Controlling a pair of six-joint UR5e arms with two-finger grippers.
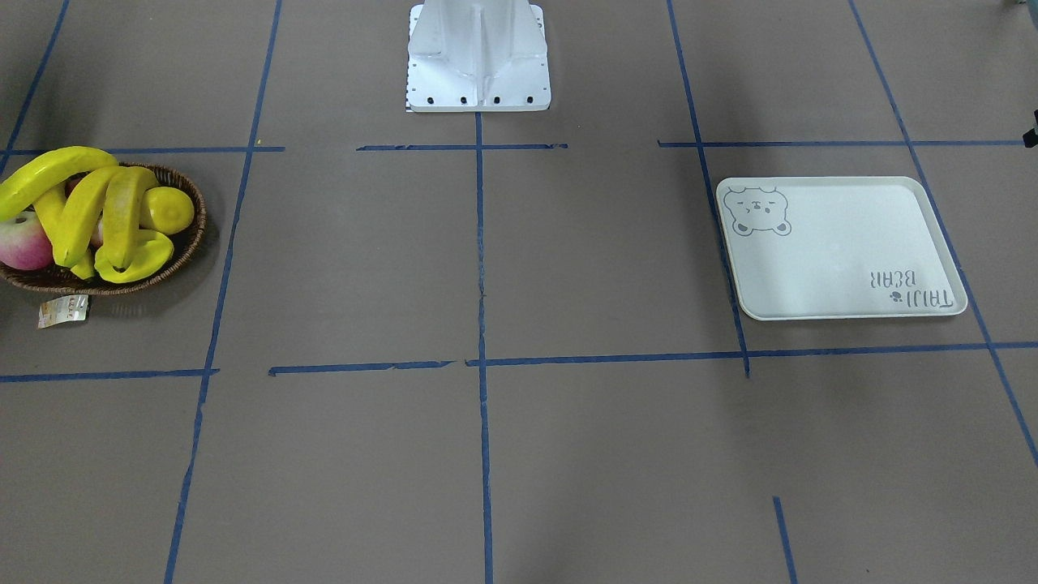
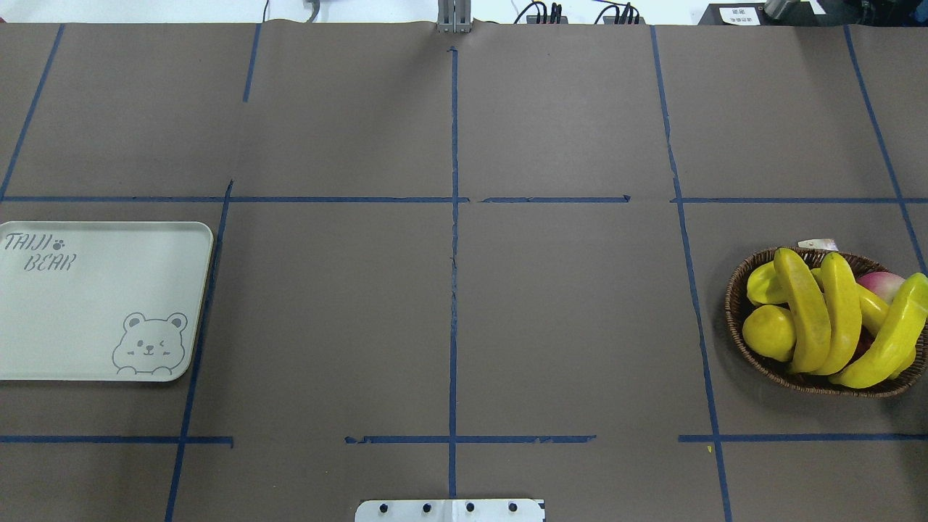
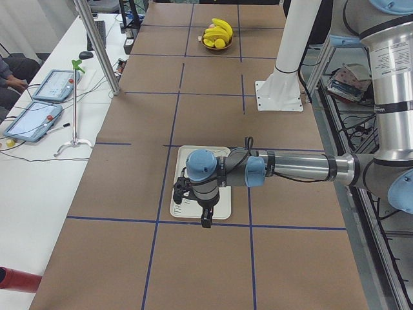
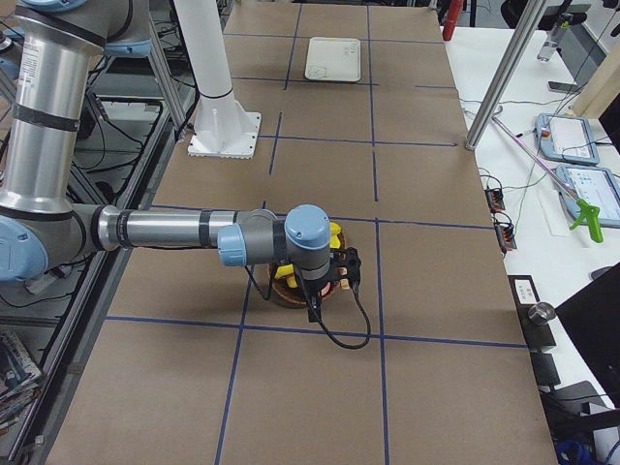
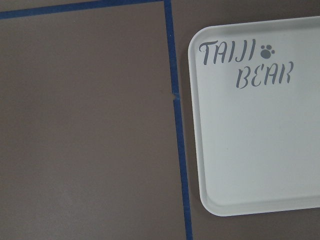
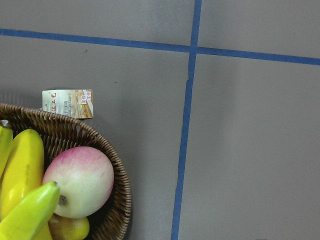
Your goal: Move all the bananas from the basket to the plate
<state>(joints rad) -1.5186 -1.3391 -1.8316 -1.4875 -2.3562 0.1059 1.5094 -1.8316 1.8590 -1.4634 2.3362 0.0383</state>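
Observation:
Several yellow bananas [image 2: 805, 312] lie piled in the brown woven basket [image 2: 736, 304] at the table's right side; the right wrist view shows several bananas [image 6: 22, 165] and the basket rim [image 6: 117, 175]. The cream bear plate [image 2: 94, 304] lies bare at the left, also in the left wrist view as the plate [image 5: 260, 145]. My left gripper [image 3: 206, 221] hangs over the plate's near end, and I cannot tell if it is open or shut. Over the basket [image 4: 283, 296] hangs my right gripper [image 4: 313, 310], state also unclear.
A pink apple [image 6: 77, 180], a lemon [image 2: 768, 332] and a starfruit [image 2: 761, 284] share the basket, and a paper tag [image 6: 67, 103] lies outside its rim. The white robot base [image 1: 478, 57] stands mid-table. Side tables hold tablets [image 3: 55, 84], beside metal poles [image 3: 97, 45].

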